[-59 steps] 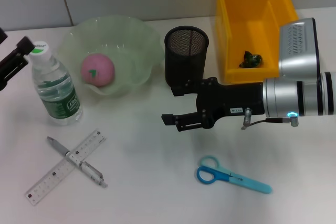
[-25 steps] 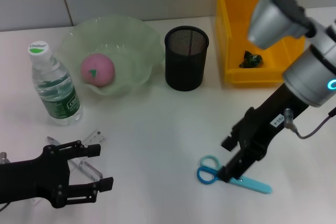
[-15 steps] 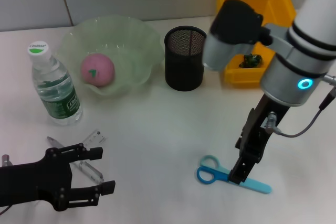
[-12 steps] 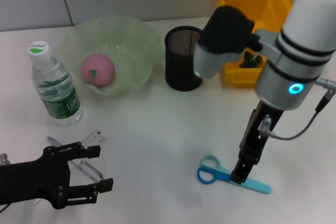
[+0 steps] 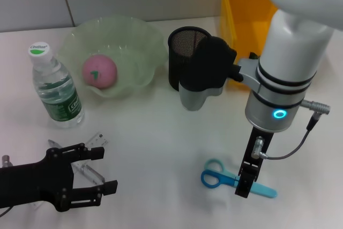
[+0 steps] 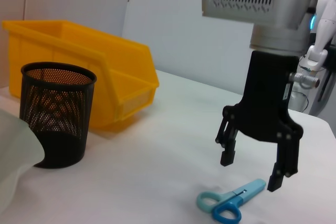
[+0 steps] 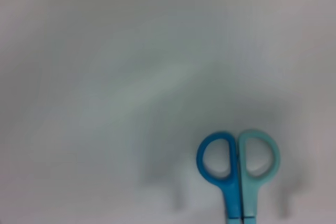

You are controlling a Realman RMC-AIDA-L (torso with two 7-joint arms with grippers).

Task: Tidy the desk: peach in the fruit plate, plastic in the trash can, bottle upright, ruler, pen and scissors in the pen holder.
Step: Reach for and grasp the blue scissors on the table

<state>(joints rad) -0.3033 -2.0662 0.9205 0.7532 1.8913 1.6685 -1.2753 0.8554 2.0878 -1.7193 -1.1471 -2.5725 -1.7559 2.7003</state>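
The peach [image 5: 99,71] sits in the fruit plate [image 5: 140,38] and the bottle [image 5: 55,92] stands upright. The right gripper [image 6: 257,167] hangs over the scissors [image 5: 236,179] on the worktop [image 5: 161,132], fingers spread and empty. The left gripper [image 5: 91,178], open too, hovers over the ruler [image 5: 98,139] and pen. The pen holder [image 5: 186,57] awaits all three.

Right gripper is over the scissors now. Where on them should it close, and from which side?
Come straight down with the right gripper, open and hanging just above. Close across the closed blade sheath, just behind the handle loops. The scissors lie flat on the table, so only a top approach fits. The narrow straight part suits the fingers better than the wide loops.
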